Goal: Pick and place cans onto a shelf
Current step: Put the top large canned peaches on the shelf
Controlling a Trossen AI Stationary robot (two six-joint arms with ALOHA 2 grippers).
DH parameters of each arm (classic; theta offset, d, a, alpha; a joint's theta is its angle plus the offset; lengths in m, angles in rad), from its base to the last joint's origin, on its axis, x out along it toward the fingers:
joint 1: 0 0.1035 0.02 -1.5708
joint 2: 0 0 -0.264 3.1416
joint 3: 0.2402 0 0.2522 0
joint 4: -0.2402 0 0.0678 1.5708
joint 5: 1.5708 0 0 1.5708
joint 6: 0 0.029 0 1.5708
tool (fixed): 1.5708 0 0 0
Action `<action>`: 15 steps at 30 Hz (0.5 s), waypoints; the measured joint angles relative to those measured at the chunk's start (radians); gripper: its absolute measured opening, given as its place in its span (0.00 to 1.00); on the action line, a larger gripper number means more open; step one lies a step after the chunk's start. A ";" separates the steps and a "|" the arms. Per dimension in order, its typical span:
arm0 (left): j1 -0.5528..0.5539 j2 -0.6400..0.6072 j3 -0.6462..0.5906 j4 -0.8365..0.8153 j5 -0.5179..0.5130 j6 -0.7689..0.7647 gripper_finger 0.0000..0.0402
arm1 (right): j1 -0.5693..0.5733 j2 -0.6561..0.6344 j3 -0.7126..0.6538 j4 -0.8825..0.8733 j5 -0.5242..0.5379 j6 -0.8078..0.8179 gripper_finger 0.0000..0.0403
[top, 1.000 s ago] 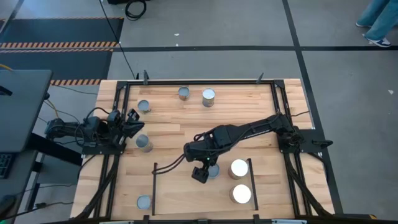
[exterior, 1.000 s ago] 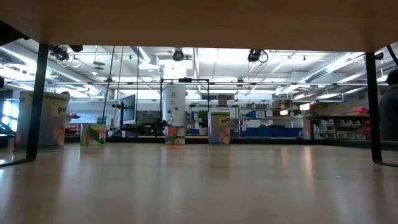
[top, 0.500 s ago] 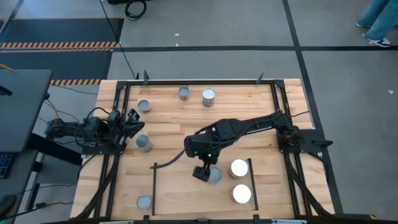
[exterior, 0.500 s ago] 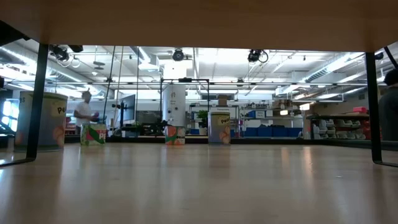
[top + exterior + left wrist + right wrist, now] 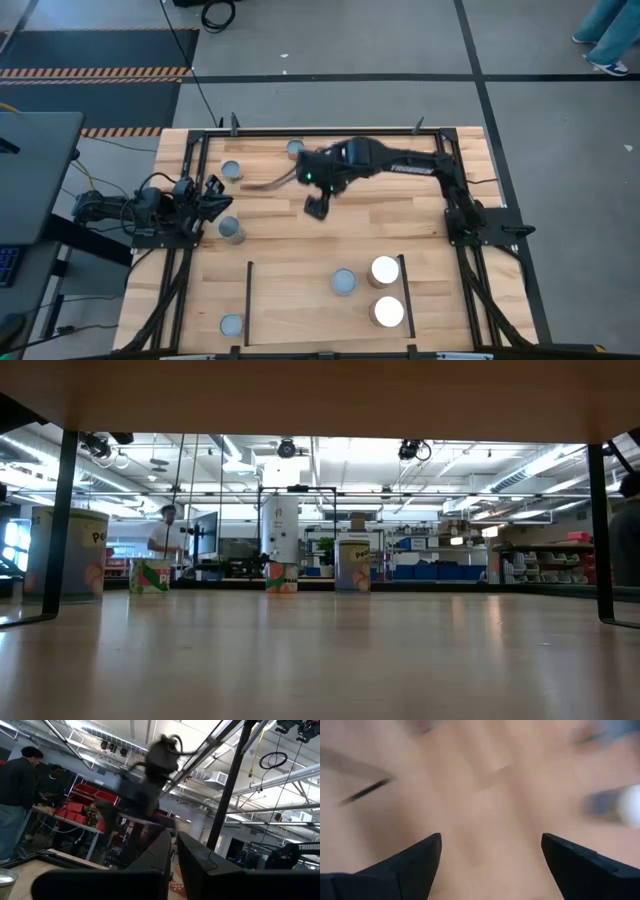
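Grey-topped can (image 5: 344,282) stands on the shelf (image 5: 290,300) beside two white-topped cans (image 5: 385,270); my right gripper (image 5: 316,206) hovers empty, fingers apart; left gripper (image 5: 212,197) closed at the table edge

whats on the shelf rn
Three cans stand on the shelf: a grey-topped can and two white-topped cans. Nothing covers it; the right tool is away over the bare table, open and empty.

Both arms are black and jointed, the right arm (image 5: 400,162) carrying a small green light and a thin loose cable, the left arm (image 5: 150,208) bundled with looping black cables, each ending in dark wedge-shaped fingers (image 5: 405,867).
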 joint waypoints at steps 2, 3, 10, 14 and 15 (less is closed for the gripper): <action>0.000 0.000 0.000 0.001 0.000 0.000 0.10 | -0.023 0.000 0.000 0.005 0.094 -0.027 0.87; 0.000 0.000 0.000 0.001 0.000 0.000 0.10 | -0.027 0.000 -0.001 0.017 0.147 -0.038 0.87; 0.000 0.000 0.000 0.001 0.000 0.000 0.10 | -0.049 -0.091 -0.128 0.179 0.323 -0.067 0.87; 0.000 0.000 0.000 0.001 0.000 0.000 0.10 | -0.073 -0.217 -0.326 0.377 0.358 -0.092 0.87; 0.000 0.000 0.000 0.000 0.000 0.000 0.10 | -0.077 -0.261 -0.388 0.437 0.364 -0.086 0.87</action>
